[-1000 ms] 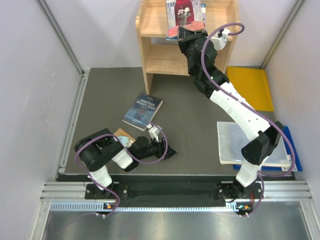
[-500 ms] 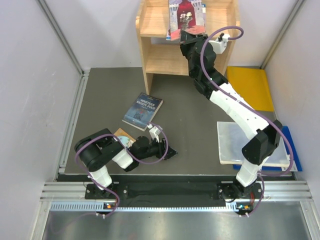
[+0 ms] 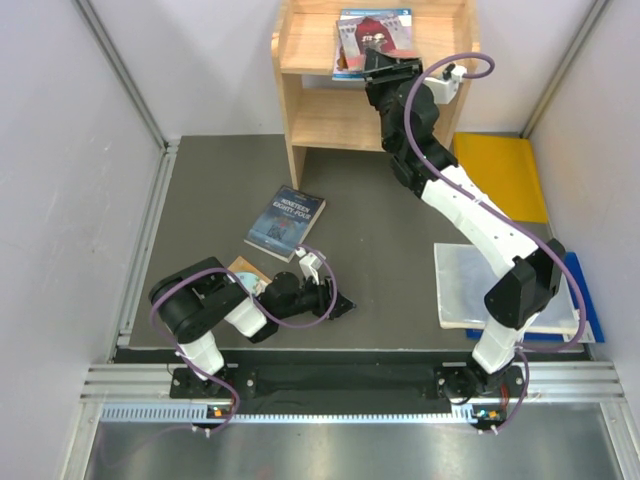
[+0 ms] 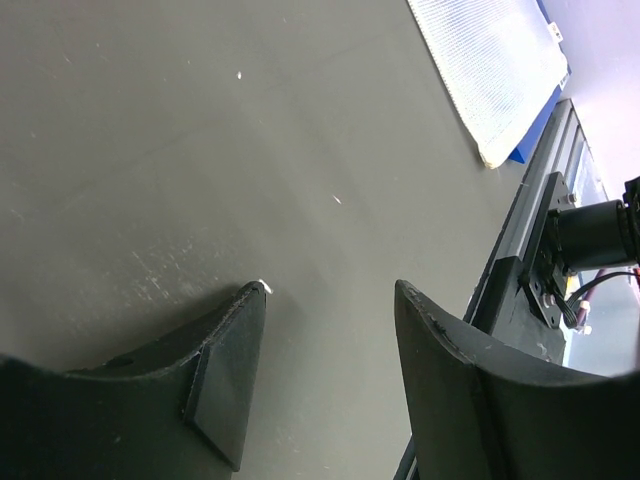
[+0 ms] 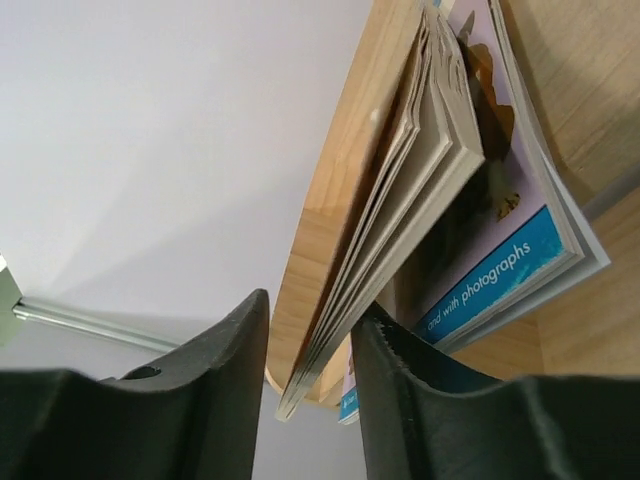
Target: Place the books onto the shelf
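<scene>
Gripper R [image 3: 386,60] at red book [image 3: 374,30], arm [image 3: 470,215] outstretched.

Bright, even, diffuse light fills the overhead view. Everything there is sharp, with only soft shadow below the right pincer [image 3: 385,62] inside the pale natural-wood two-tier shelf [image 3: 305,45]. Around the left pincer [image 4: 330,290], the matte dark-grey table mat [image 4: 250,150] carries a broad pale sheen. Beyond the right pincer, the plain white wall [image 5: 150,130] nearly washes out, and its black fingers [image 5: 200,400] look soft and unfocused.

Orange book [image 3: 243,269], probably, mostly hidden beneath left arm [image 3: 205,300]
</scene>
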